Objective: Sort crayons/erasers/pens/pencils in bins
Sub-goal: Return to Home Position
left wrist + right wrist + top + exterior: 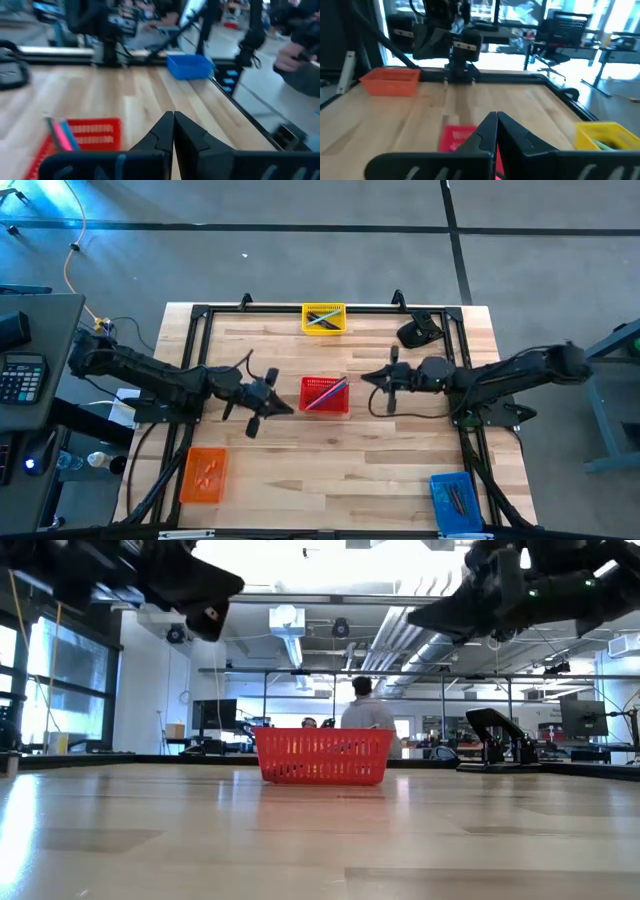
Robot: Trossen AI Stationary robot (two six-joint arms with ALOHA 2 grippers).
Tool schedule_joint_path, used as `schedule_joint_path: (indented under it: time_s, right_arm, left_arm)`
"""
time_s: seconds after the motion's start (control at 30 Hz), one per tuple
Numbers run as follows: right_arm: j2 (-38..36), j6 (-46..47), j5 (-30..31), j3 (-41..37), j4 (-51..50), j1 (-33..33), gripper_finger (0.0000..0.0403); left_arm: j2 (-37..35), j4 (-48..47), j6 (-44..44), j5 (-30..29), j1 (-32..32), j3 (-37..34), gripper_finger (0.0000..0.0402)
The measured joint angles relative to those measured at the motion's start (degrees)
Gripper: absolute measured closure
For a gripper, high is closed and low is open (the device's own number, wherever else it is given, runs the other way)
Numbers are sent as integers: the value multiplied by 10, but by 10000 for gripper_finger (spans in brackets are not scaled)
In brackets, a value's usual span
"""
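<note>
Four bins stand on the table point(400, 460): the yellow bin point(323, 318) at the far edge, the red bin point(325, 394) mid-table, the orange bin point(204, 474) and the blue bin point(455, 502) at the near corners. Pencils point(328, 392) lie in the red bin. Above the table, the left gripper point(266, 404) and right gripper point(386, 380) flank the red bin, each pinched closed on nothing.

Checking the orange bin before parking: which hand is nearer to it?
Left. The left hand is left of the red bin, on the side of the orange bin; the right hand is beyond the red bin, farther off.
</note>
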Motion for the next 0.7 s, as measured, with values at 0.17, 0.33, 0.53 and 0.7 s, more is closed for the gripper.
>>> schedule_joint_path:
  time_s: [0.17,0.33,0.53,0.7]
  right_arm:
    - [-95,-18,-3,-13,-115,-37,401]
    - [-181,-28,-3,-29,-195,-58,401]
    - [-280,-28,7,-84,-205,-62,401]
    - [-360,-28,8,-125,-205,-62,401]
  left_arm:
    - [-18,74,-4,-1,40,-45,401]
    - [-76,81,-5,-1,76,-83,401]
    - [-176,81,-11,-38,96,-136,401]
    - [-253,67,-35,-52,96,-183,402]
